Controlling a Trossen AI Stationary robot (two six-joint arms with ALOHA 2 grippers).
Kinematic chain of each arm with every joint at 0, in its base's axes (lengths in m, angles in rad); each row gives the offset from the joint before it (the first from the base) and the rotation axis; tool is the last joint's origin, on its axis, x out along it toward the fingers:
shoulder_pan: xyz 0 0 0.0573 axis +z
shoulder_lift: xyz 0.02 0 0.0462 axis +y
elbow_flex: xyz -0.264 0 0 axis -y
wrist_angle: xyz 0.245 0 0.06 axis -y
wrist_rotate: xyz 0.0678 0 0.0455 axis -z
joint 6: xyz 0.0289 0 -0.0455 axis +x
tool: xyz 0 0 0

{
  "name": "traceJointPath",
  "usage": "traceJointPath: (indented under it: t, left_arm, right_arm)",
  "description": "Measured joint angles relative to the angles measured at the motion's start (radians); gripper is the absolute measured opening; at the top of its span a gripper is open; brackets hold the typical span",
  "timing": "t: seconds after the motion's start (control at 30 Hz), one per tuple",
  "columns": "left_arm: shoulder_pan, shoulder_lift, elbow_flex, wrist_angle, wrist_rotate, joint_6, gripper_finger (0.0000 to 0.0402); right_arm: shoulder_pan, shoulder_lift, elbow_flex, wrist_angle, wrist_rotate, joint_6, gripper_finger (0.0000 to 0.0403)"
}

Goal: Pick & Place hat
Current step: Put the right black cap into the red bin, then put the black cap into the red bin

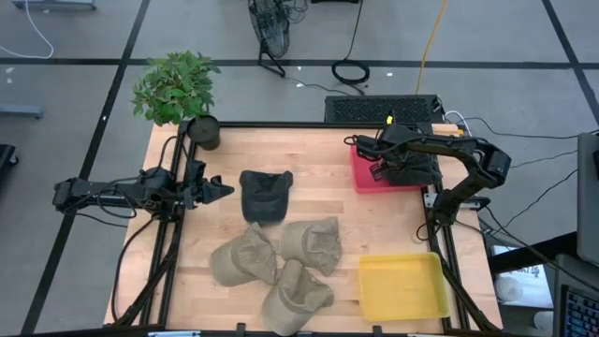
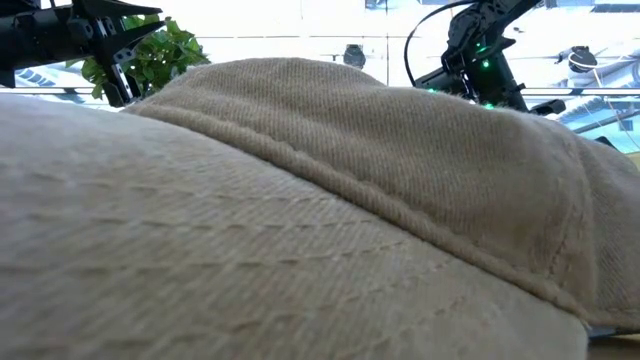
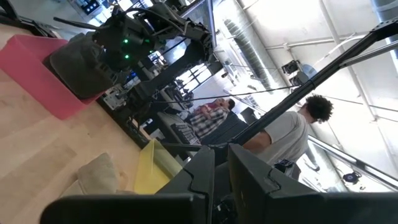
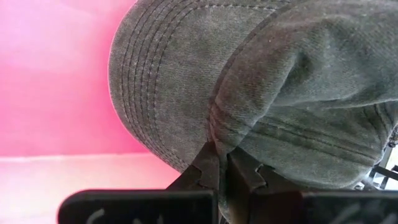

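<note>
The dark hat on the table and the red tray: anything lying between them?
No. In the high view, only bare wood separates the dark hat from the red tray.

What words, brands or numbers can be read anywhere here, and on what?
None can be read in any view.
Dark cap in the red tray: stitching only, no logo showing.
Tan caps on the table: plain fabric.
Yellow tray: no marking.
White paper beside the table: some print, too small to read.
</note>
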Motion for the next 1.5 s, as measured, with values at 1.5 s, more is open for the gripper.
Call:
traceJointPath:
  t: [1.5]
  left_arm:
    - [0.001,0.0,0.0,-0.002,0.017,0.009,0.0051]
  right_arm:
    - [-0.01,-0.001,0.386,0.057,0.045,-0.205,0.0141]
